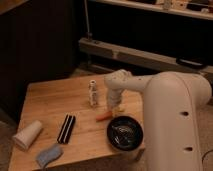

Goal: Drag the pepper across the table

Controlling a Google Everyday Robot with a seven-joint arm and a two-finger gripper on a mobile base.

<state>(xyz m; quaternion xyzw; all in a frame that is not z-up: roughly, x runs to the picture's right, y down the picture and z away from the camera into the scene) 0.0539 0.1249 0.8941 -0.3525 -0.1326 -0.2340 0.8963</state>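
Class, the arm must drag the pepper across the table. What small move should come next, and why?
Probably keep the gripper at the pepper and slide it rightward along the table. The gripper is at the pepper's right end, contact unclear, and the black bowl sits close on the right.

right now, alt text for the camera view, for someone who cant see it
A white robot arm reaches over a small wooden table, its tool at an orange pepper, contact unclear. Also on the table are a black bowl, black brush, white cup and blue cloth.
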